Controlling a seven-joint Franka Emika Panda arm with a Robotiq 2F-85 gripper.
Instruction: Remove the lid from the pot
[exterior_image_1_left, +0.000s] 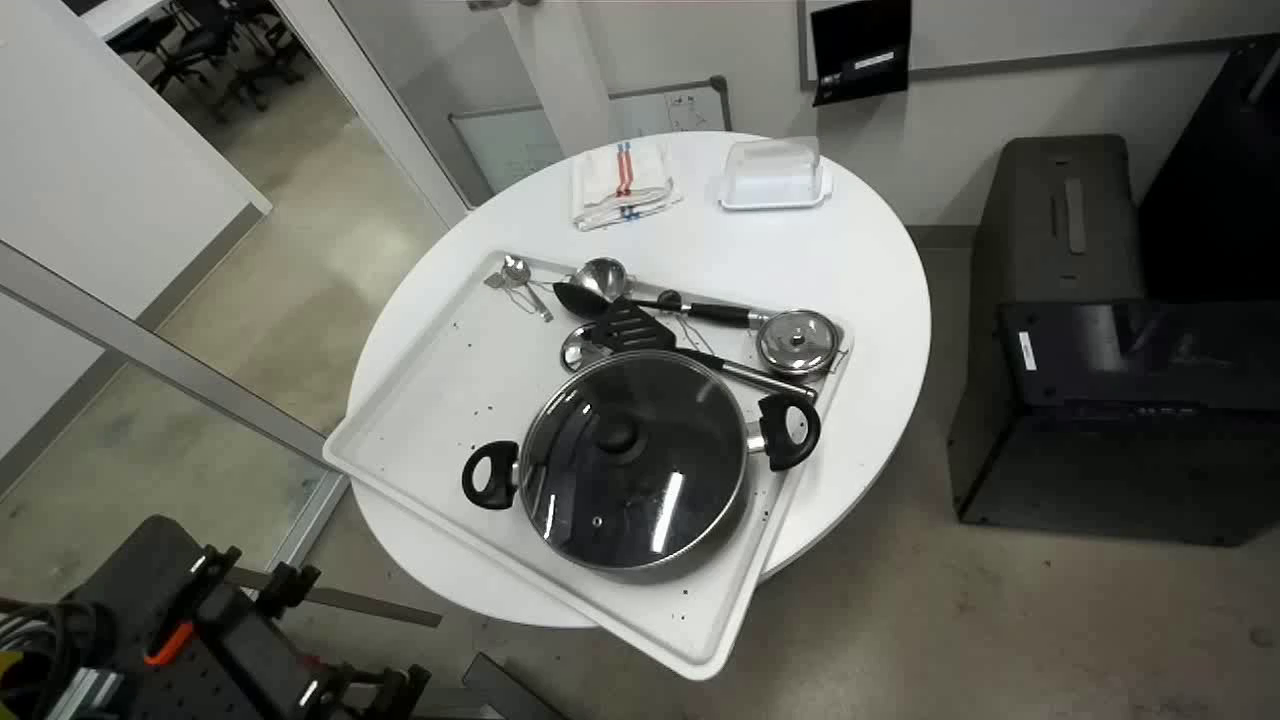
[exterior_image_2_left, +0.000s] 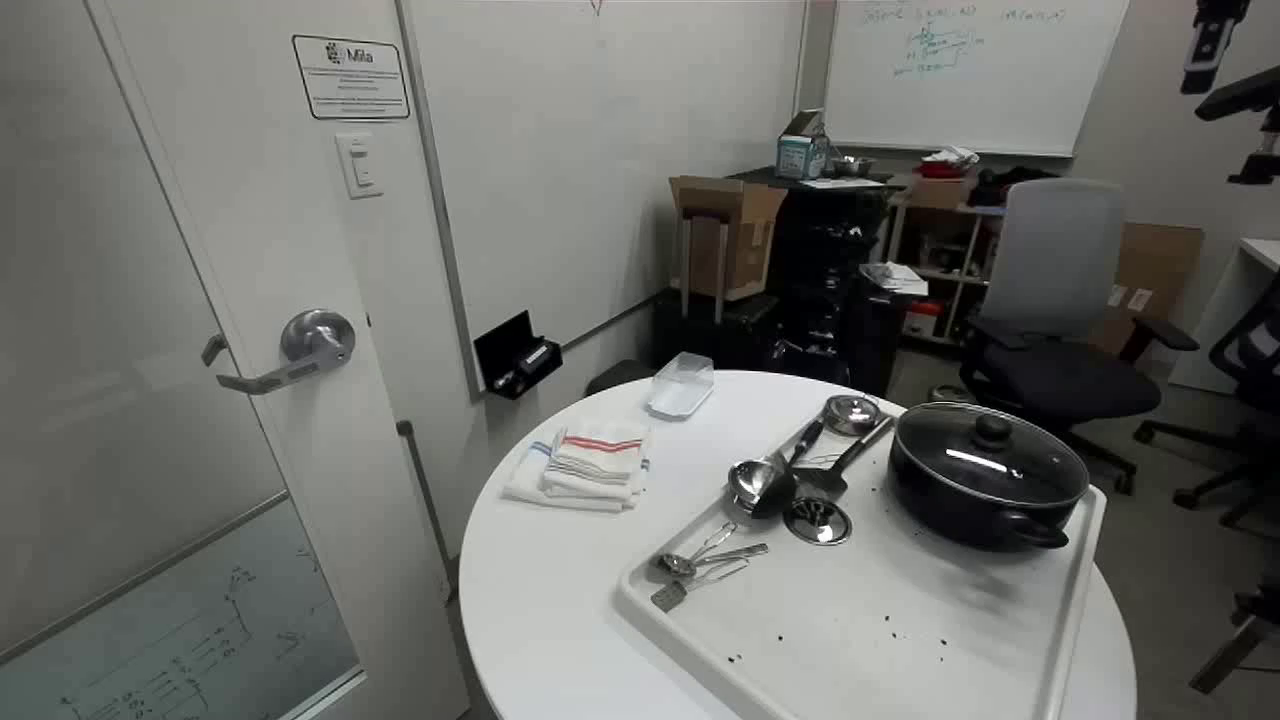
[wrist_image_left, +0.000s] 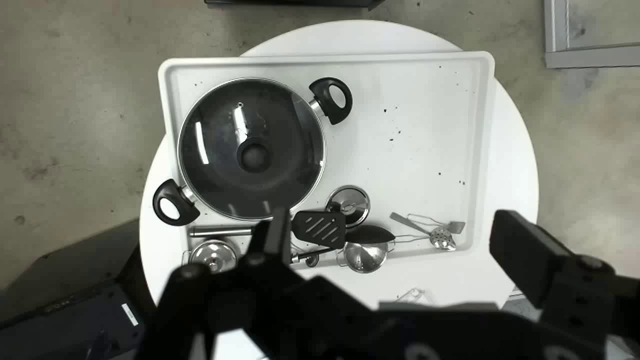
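Observation:
The black pot (exterior_image_1_left: 733, 515) stands on a white tray, with its black loop handles at two sides. It also shows in an exterior view (exterior_image_2_left: 930, 490) and in the wrist view (wrist_image_left: 174, 202). The see-through glass lid (exterior_image_1_left: 640, 480) with a metal rim and dark centre knob lies flat on the pot; it also shows in an exterior view (exterior_image_2_left: 960, 455) and in the wrist view (wrist_image_left: 280, 130). My gripper (wrist_image_left: 392, 225) is wide open and empty, high above the table; the pot lies beyond its left finger. Dark gripper parts show at the upper right edge of an exterior view.
The white tray (exterior_image_1_left: 430, 400) lies on a round white table (exterior_image_1_left: 870, 260). Beside the pot lie a black slotted turner (exterior_image_1_left: 632, 328), a ladle, a small metal lid, small spoons and a small lidded metal pot (exterior_image_1_left: 798, 343). Folded towels (exterior_image_1_left: 625, 180) and a clear-lidded box (exterior_image_1_left: 775, 175) stand behind.

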